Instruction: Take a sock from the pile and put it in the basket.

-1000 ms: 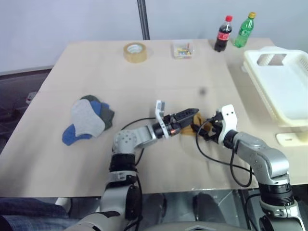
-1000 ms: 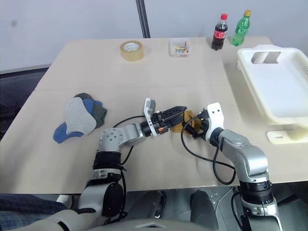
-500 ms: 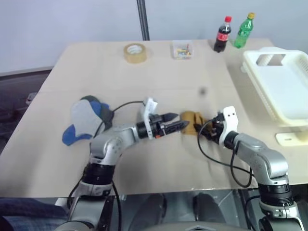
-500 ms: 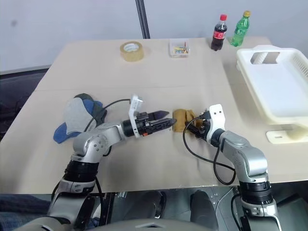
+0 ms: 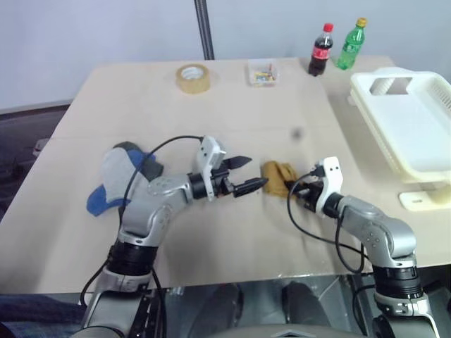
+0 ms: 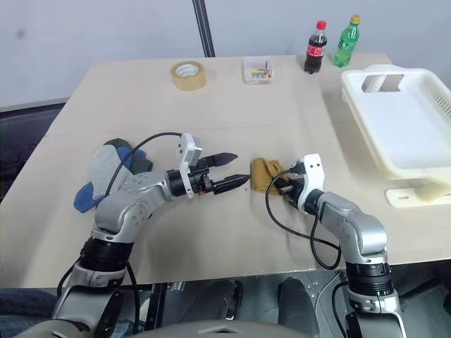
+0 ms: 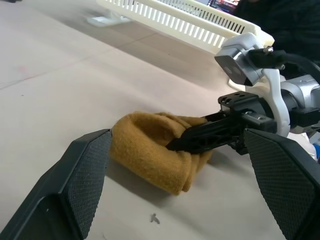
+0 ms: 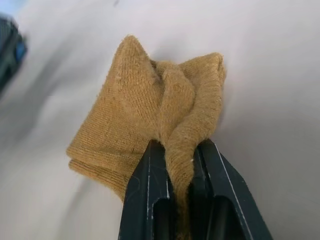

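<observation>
Right wrist view shows the right gripper (image 8: pixel 177 165) clamped on a fold of the sock (image 8: pixel 150 130), its two black fingers pinching a ridge of the mustard-yellow knit between them. The sock is crumpled into a soft lump with a fine ribbed texture, bunched toward the fingers and spreading wider away from them, so no clear long axis can be made out. It rests on the smooth beige table (image 5: pixel 232 105) near the middle, between the two grippers. In the left eye view the sock's bulk lies on the left-arm side of the right gripper, which reaches in from the right.

The left gripper (image 5: pixel 246 176) has its fingers spread wide apart, pointing toward the sock, with the tips just short of it and holding nothing.

The pile (image 5: pixel 123 179), a flat heap of grey, blue and dark grey fabric, lies well apart on the table's left side. The basket (image 5: pixel 416 134), white rigid plastic, rectangular with slotted walls and a handle cut-out, stands at the table's far right edge.
</observation>
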